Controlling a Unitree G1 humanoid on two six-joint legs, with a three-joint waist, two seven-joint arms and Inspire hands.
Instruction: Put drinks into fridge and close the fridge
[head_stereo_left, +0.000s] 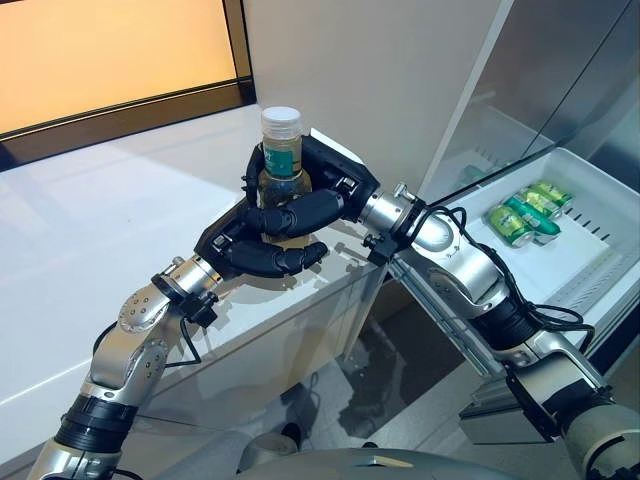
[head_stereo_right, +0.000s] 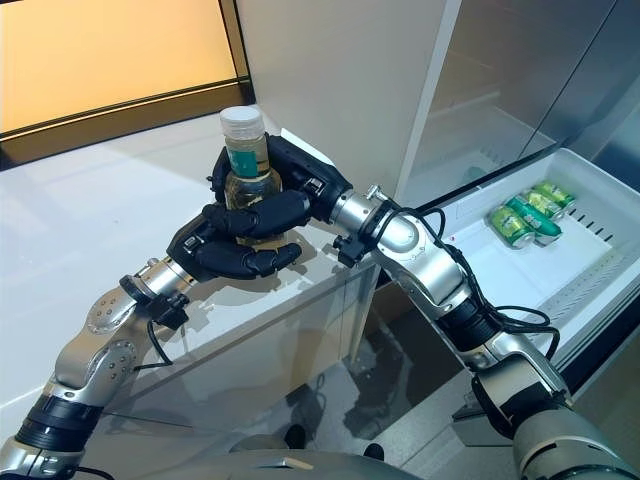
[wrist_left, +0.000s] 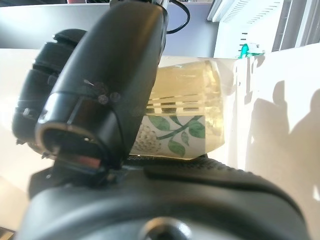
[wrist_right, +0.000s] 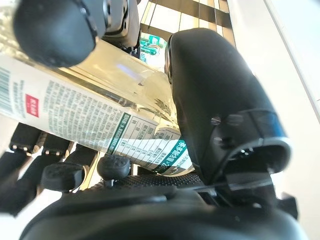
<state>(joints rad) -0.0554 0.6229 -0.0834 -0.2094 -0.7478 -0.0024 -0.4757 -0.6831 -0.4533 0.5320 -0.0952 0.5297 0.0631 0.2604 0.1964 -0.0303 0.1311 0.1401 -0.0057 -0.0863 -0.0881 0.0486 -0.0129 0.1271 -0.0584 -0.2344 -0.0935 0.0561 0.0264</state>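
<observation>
While both hands close on it, the clear plastic bottle with white cap and green label (head_stereo_left: 281, 150) is held upright above the white countertop (head_stereo_left: 90, 250). Right hand (head_stereo_left: 325, 175) wraps the body from the fridge side; left hand (head_stereo_left: 262, 250) curls round its base. The white fridge drawer (head_stereo_left: 590, 215), holding green cans (head_stereo_left: 525, 212), lies to the right, nearer the right arm.

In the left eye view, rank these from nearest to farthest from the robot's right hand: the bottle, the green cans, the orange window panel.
1. Bottle: inside the right hand, above the white counter; the left hand wraps it too.
2. Green cans: to the right, lying in the open fridge's drawer.
3. Orange window panel: far upper left, beyond the counter.
</observation>
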